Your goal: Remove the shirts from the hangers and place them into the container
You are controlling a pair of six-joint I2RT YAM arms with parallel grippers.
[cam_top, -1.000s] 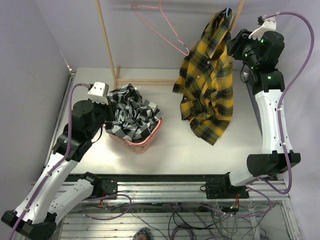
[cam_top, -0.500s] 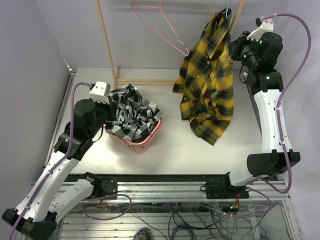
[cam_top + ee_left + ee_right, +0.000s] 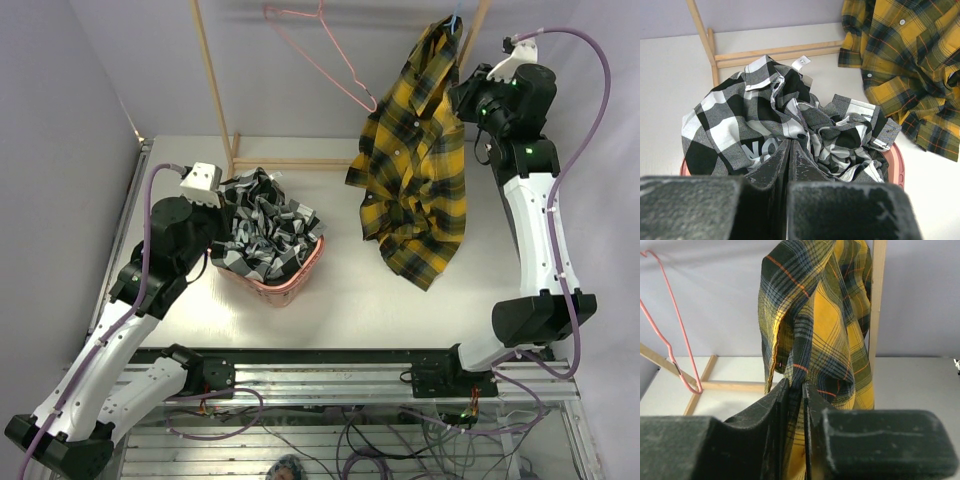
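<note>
Our right gripper [image 3: 796,388] is closed on a narrow fold of the yellow shirt [image 3: 815,315], high up by the rack pole [image 3: 877,315]. The shirt hangs from the blue hanger [image 3: 455,20], with its lower half draped toward the table [image 3: 350,295]. We think a pull from so thin a pinch could let the cloth slip free. If the collar catches, the pull might drag the hanger off the rack with it. The checked shirt [image 3: 265,235] already heaps over the rim of the basket [image 3: 292,286], so a second shirt may spill out. Our left gripper [image 3: 790,146] is closed, its tips in the air above that heap. Only the right wrist view shows the fold between the fingers. Only the top view shows the whole shirt, the blue hook and the bare pink hanger [image 3: 320,50] together.
</note>
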